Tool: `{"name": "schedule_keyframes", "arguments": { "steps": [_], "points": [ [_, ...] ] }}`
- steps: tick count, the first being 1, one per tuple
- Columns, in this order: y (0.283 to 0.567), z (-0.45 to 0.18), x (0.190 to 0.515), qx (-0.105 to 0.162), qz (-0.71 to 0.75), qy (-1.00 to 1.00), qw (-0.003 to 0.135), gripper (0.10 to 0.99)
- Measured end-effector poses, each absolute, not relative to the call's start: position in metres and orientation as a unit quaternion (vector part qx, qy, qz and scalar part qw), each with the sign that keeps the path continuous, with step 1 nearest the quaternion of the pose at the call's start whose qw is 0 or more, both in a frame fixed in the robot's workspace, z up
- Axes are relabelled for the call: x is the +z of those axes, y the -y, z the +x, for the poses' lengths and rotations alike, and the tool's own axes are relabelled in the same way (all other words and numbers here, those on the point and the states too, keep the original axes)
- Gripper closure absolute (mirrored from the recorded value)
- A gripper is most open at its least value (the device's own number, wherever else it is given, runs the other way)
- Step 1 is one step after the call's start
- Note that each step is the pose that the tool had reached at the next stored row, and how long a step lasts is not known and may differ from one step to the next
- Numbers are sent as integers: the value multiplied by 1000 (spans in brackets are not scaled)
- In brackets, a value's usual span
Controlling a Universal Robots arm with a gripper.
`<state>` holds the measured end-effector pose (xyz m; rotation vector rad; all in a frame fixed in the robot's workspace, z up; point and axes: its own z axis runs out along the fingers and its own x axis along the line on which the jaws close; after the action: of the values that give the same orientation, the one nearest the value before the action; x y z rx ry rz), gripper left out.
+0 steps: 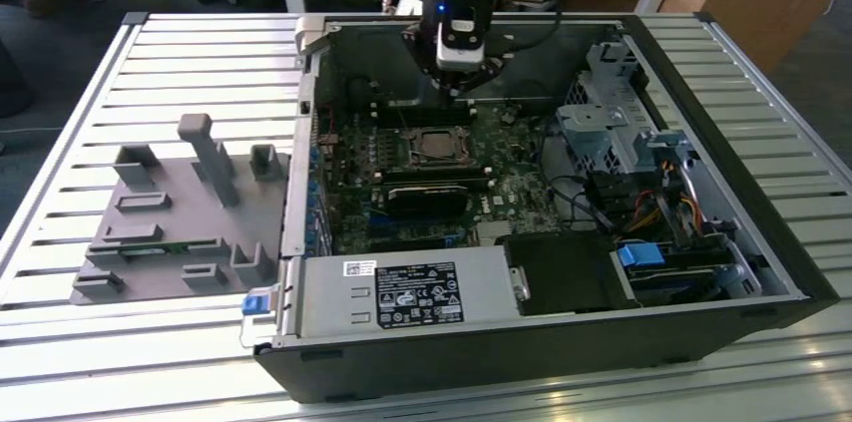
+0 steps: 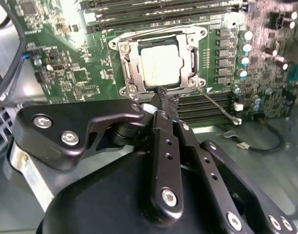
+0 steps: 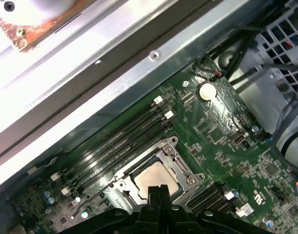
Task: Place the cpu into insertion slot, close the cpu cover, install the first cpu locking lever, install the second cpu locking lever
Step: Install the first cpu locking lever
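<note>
The cpu (image 2: 161,65) (image 3: 155,177) (image 1: 433,147) lies flat in the insertion slot, its silver top showing through the square hole of the cpu cover (image 2: 130,62) (image 3: 176,157). The cover lies down over the slot, whose black socket is mostly hidden beneath. A thin wire locking lever (image 2: 218,104) sticks out from one socket corner across the memory slots. My gripper (image 2: 163,96) (image 3: 158,192) (image 1: 457,95) hangs just beside the socket's edge, a little above the board. Its fingers are shut together with nothing between them.
Long black memory slots (image 2: 207,103) flank the socket. A black block (image 1: 426,199) sits nearer than the socket; drive cage (image 1: 610,133) and cables (image 1: 645,205) at the exterior view's right. Case wall (image 3: 139,63) runs close. Grey fixture plate (image 1: 174,217) lies outside the case.
</note>
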<state>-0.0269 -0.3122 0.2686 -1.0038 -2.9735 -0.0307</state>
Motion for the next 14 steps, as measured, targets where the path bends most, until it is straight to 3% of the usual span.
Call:
{"name": "schedule_keyframes", "arguments": {
  "steps": [14],
  "points": [
    [312, -27, 267, -10, -198, 980, 1, 969]
  ]
}}
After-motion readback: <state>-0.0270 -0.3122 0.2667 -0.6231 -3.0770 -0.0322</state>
